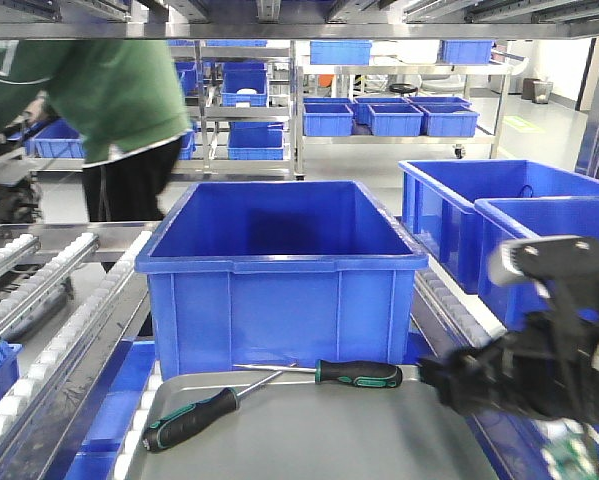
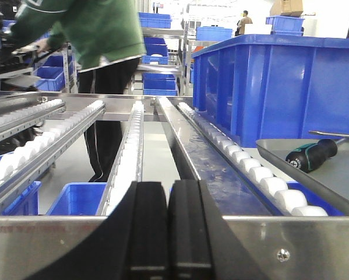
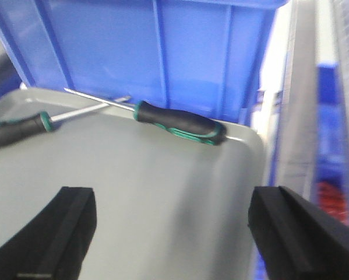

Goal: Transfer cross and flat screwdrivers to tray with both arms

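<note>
Both screwdrivers lie on the grey tray (image 1: 379, 440), in front of a blue bin. One (image 1: 359, 374) lies along the tray's far rim, its handle to the right. The other (image 1: 189, 418) lies slanted at the left, and the two shafts cross near the far rim. My right gripper (image 3: 171, 216) hangs open over the tray's near right part, short of the right-hand screwdriver (image 3: 180, 122), with nothing between its fingers. My left gripper (image 2: 168, 192) is shut and empty, low to the left of the tray (image 2: 279, 157), where one handle (image 2: 311, 154) shows.
A deep blue bin (image 1: 279, 270) stands right behind the tray. More blue bins (image 1: 499, 210) sit at the right. Roller conveyor rails (image 1: 39, 290) run along the left. A person in a green top (image 1: 89, 80) leans over at the back left.
</note>
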